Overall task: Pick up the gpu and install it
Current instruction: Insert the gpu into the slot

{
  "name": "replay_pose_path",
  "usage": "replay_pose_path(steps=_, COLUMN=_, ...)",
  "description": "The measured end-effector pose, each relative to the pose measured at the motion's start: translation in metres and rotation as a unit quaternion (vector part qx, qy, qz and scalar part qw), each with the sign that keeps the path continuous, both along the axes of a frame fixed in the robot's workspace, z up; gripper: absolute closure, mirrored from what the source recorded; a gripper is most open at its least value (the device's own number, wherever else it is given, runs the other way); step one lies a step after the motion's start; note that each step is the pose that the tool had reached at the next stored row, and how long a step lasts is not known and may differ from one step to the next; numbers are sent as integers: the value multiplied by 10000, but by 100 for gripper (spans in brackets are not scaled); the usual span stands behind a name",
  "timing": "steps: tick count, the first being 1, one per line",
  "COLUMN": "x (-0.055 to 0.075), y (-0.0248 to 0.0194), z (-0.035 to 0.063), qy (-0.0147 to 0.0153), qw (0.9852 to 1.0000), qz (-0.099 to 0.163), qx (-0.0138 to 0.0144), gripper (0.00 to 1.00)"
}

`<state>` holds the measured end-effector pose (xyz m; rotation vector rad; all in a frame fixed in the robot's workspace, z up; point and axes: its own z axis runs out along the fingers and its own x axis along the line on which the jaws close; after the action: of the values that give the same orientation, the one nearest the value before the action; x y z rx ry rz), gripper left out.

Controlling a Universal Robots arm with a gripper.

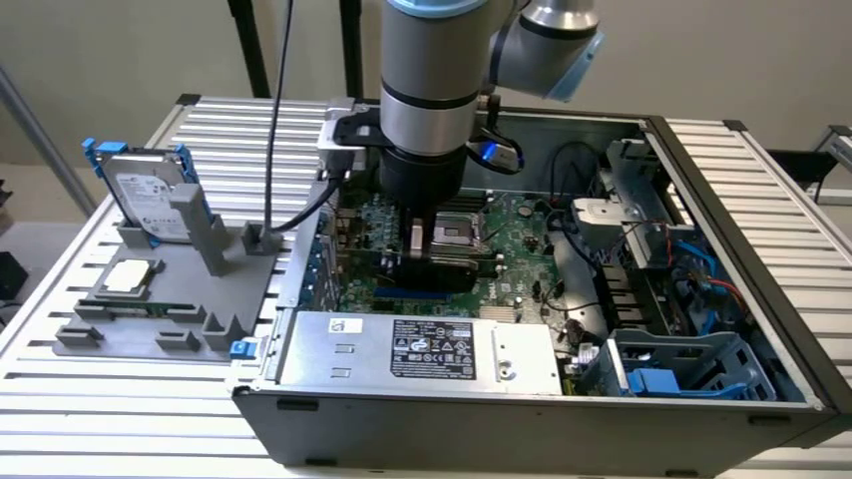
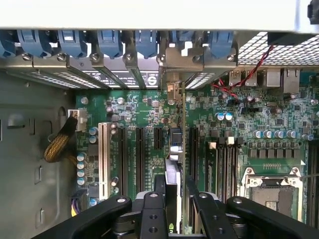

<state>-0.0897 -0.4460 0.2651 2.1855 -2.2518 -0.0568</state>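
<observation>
Inside the open computer case (image 1: pixel 719 180), my gripper (image 1: pixel 437 239) reaches down over the green motherboard (image 1: pixel 526 225). It is shut on the gpu (image 1: pixel 429 271), a black card held low above the board. In the wrist view the gpu (image 2: pixel 173 149) appears edge-on, running between my two black fingers (image 2: pixel 149 211) toward the case's rear wall. Its silver bracket (image 2: pixel 172 59) stands at the row of blue slot clips (image 2: pixel 109 42). The card lies along the black expansion slots (image 2: pixel 140 154); I cannot tell whether its edge sits in a slot.
A silver power supply (image 1: pixel 413 349) lies along the case's near edge in the exterior view. A blue drive cage (image 1: pixel 685 369) and cables (image 1: pixel 665 259) are on the exterior view's right. Outside the case, a grey fixture (image 1: pixel 94 334) holds a hard drive with blue rails (image 1: pixel 144 200) and a green memory stick (image 1: pixel 127 307).
</observation>
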Motion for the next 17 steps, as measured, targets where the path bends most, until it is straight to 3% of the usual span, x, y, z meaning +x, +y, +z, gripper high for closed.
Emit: replay_pose_path(steps=17, x=-25, y=4, z=-46, qy=-1, qw=10000, qz=-8, qx=11, gripper=74)
